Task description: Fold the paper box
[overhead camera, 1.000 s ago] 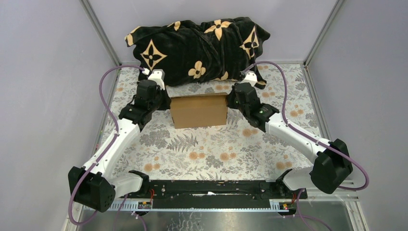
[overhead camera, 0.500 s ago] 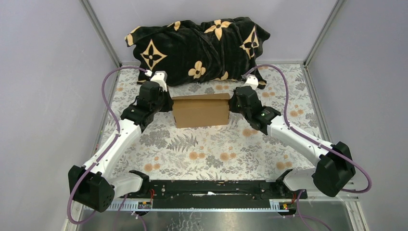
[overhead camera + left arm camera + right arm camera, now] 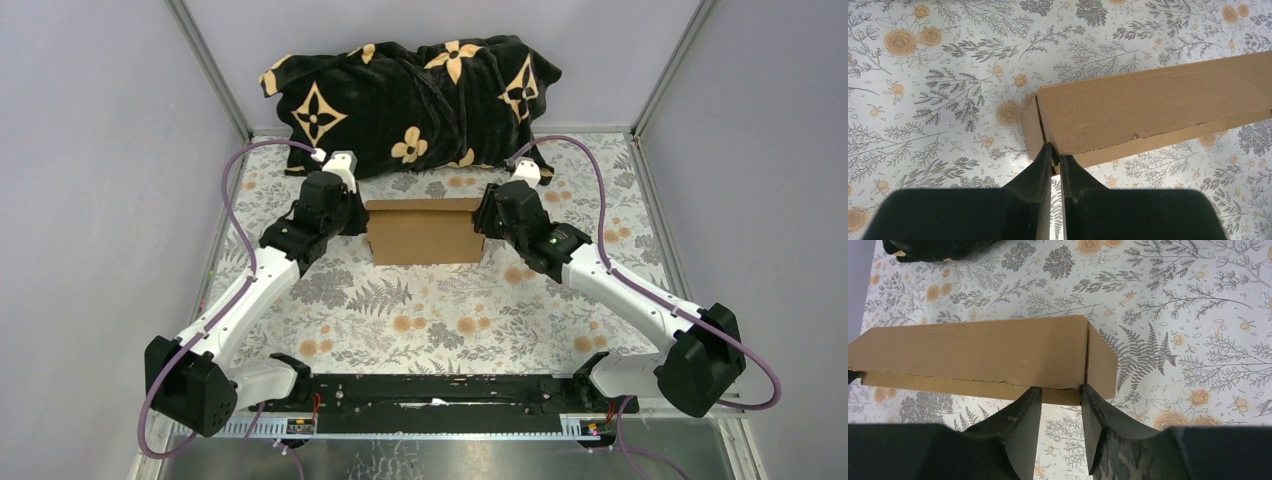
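Closing step: left gripper (image 3: 1051, 152) pinches paper box (image 3: 424, 232) corner, right gripper (image 3: 1058, 395) spread apart (no grip), next likely press lid flush.

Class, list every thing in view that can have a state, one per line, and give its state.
box: folded shut, a tool at each end
left tool: shut, pinching the box's left end
right tool: open, fingers astride the box's edge near its right end
blanket: bunched in a heap at the far edge
tablecloth: spread flat
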`<state>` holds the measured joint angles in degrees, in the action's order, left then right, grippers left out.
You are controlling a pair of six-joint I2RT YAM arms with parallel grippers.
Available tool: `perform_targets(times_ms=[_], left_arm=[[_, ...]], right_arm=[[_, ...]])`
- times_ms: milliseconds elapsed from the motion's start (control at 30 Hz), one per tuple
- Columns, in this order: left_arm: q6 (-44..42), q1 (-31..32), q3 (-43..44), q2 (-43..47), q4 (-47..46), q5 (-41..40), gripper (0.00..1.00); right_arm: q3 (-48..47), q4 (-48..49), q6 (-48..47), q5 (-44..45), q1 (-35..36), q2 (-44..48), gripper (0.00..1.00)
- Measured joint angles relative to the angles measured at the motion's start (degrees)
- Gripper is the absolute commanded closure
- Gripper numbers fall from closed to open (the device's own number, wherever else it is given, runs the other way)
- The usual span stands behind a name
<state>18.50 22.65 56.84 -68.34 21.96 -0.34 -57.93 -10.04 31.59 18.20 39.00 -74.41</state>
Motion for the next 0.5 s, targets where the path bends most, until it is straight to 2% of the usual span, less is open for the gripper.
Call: perform_targets(times_ms=[133,500], left_arm=[[0.15,0.46,-0.09,-0.22,-0.48,-0.57,0.88],[1.11,1.75,-0.22,-0.83,-1.75,-0.98,0.88]], right_arm=[[0.0,-0.83,-0.04,-0.76,0.0,0.66,0.53],[0.0,-5.25,-0.02,-3.13,0.81,3.63,0.3]])
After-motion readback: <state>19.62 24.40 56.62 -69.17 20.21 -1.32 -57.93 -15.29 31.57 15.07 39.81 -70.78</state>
